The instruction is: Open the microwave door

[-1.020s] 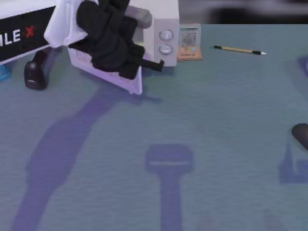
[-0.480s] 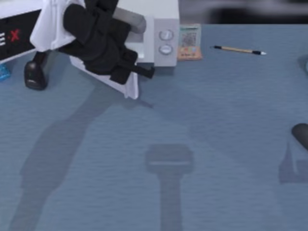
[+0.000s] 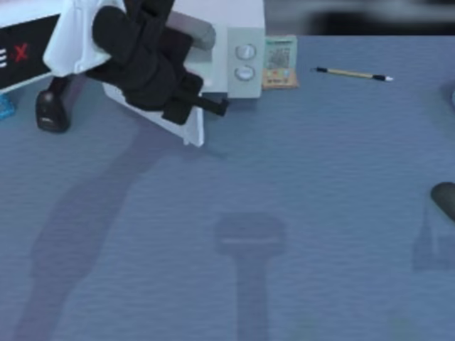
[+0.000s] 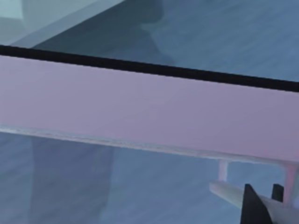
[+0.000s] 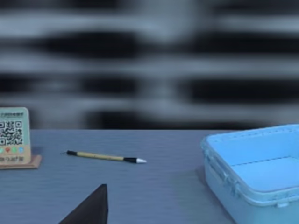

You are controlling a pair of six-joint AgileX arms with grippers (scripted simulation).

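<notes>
At the table's far left, the white microwave (image 3: 231, 42) has its door (image 3: 160, 121) swung open toward the camera. The left gripper (image 3: 206, 103) sits at the door's free edge; its grip cannot be told. The right arm (image 3: 444, 199) is parked at the right edge

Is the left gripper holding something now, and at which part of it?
The left gripper is at the free edge of the swung-out microwave door, but whether its fingers grip that edge cannot be told.
</notes>
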